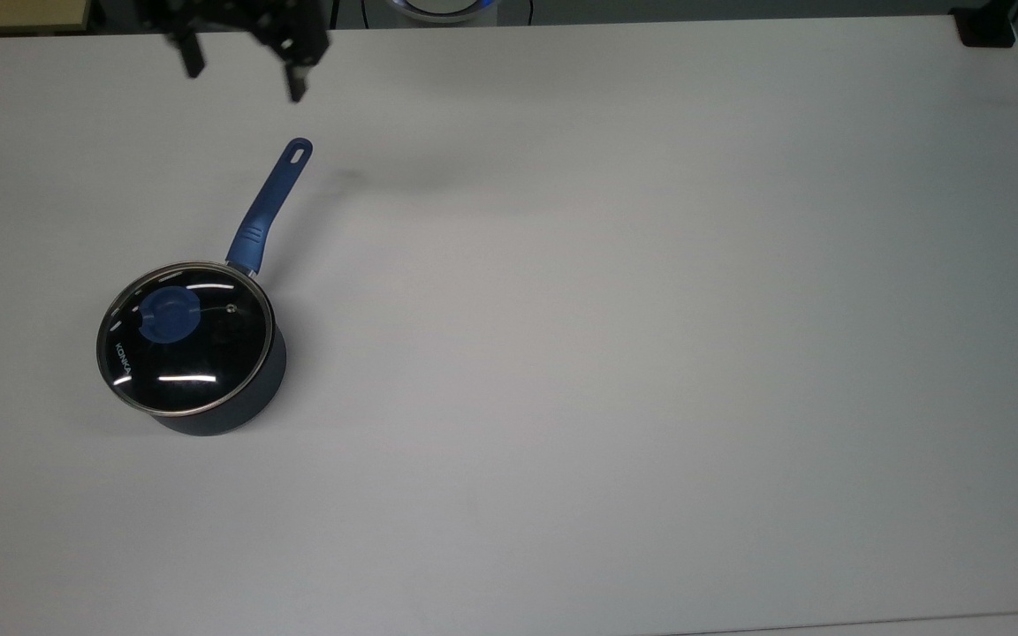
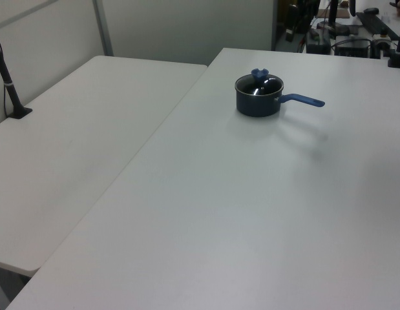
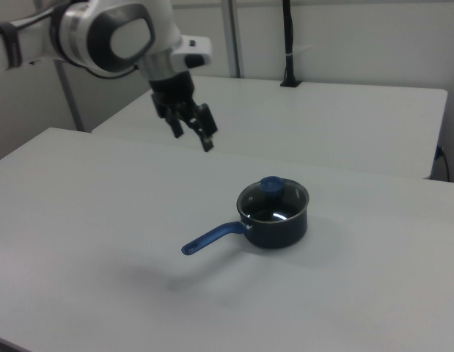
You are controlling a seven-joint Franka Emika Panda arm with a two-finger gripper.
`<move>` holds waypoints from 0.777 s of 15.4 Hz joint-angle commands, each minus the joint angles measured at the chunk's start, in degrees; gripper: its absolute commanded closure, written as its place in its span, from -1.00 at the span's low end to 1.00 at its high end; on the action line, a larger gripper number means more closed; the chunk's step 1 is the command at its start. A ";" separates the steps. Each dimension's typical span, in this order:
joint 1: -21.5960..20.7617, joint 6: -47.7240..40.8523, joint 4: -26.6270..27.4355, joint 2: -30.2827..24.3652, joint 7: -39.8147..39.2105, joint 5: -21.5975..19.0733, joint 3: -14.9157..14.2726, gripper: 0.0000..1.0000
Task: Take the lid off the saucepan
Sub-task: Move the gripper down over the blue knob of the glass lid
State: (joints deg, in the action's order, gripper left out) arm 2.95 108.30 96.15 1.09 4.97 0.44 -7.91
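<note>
— Sitting where, exactly, is the saucepan (image 1: pixel 208 389)?

— It is standing upright on the white table (image 1: pixel 650 353), toward the top view's left. Its long blue handle (image 1: pixel 266 208) is reaching up toward the top view's far edge, with the slotted end pointing that way. In the right view the saucepan (image 3: pixel 274 224) is lying right of centre, its handle (image 3: pixel 212 237) stretching toward the right view's left.

— And the lid?

— The glass lid (image 1: pixel 184 336) is resting closed on the saucepan, steel rim sitting all round the pot's edge. The blue knob (image 1: pixel 170 315) is showing slightly off the disc's centre, with the small steam vent (image 1: pixel 231 308) just beside it. In the left view the lid (image 2: pixel 259 83) is sitting on the pot at the table's far end.

— What is the gripper doing?

— The gripper (image 1: pixel 244 78) is hanging in the air near the top view's far left, well apart from the lid and past the handle's end. Its 2 fingers are spread apart, gripping nothing. In the right view the gripper (image 3: pixel 191 136) is hovering above the table, to the left of and higher than the saucepan, on the white arm (image 3: pixel 109 33).

— Anything else on that table?

— A second white table (image 2: pixel 64 148) is standing alongside, at the left view's left.
</note>
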 commanded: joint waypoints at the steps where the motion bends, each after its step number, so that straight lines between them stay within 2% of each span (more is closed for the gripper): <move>1: 2.24 8.30 -0.79 4.87 4.24 -1.23 -0.52 -1.00; 5: 3.29 19.12 -0.79 11.20 9.33 -1.22 -1.92 -0.96; 8: 4.43 23.88 -0.70 14.28 20.65 -1.32 -2.72 -0.97; 12: 4.79 24.85 -0.61 16.75 32.53 -1.31 -2.72 -0.98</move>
State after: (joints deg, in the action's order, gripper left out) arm 8.09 132.49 96.18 16.68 29.31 0.38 -10.11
